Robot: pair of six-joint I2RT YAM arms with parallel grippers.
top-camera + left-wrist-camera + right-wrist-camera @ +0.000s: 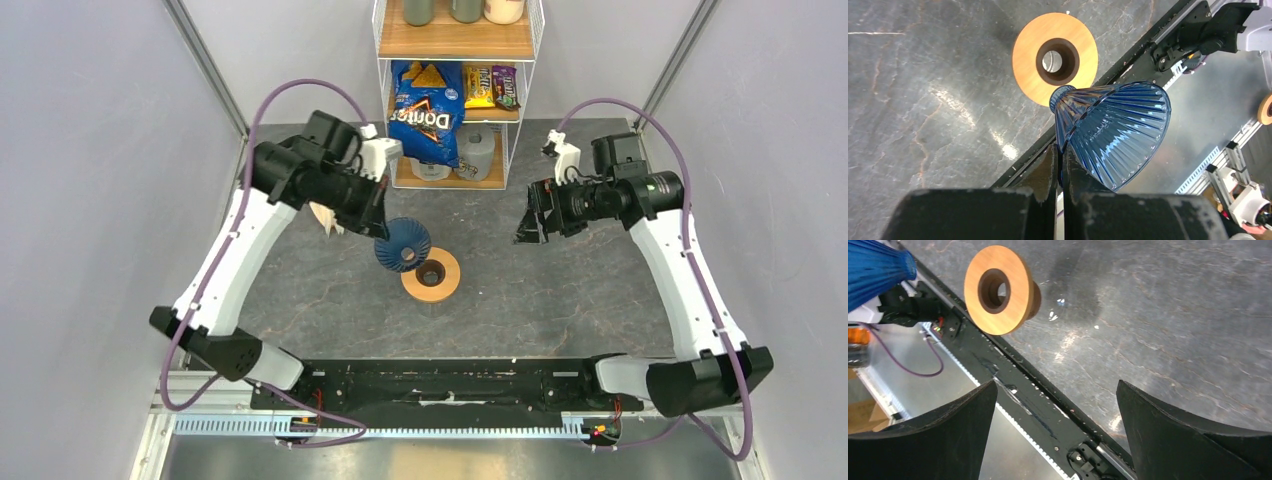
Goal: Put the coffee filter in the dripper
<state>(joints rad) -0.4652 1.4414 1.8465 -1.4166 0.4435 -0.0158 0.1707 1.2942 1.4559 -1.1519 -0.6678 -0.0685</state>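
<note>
the main risk is the hold itself. the left gripper (1059, 152) has the coffee filter, a dark blue, ribbed, translucent cone, by one thin side wall only. the cone hangs tilted in the air, its narrow end pointing toward the flat tan wooden ring with a dark centre hole (1024, 60) on the grey stone-patterned table (560, 300). with so slim a bite on smooth plastic, the filter could pivot between the fingers or slip out on any quick turn. if it is brought down off-centre, its tip could catch the ring's face, shove the ring aside, or leave the cone lying over.

the left gripper's jaws are nearly together, with only the filter's wall between them. in the top view the filter sits just left of and beyond the ring, raised off the table. the right gripper (1056, 385) is spread wide and holds nothing; it hangs over the table well to the right of the ring, touching nothing.

a pale papery piece (323, 218) shows behind the left arm on the far left; i cannot tell what it is.
</note>
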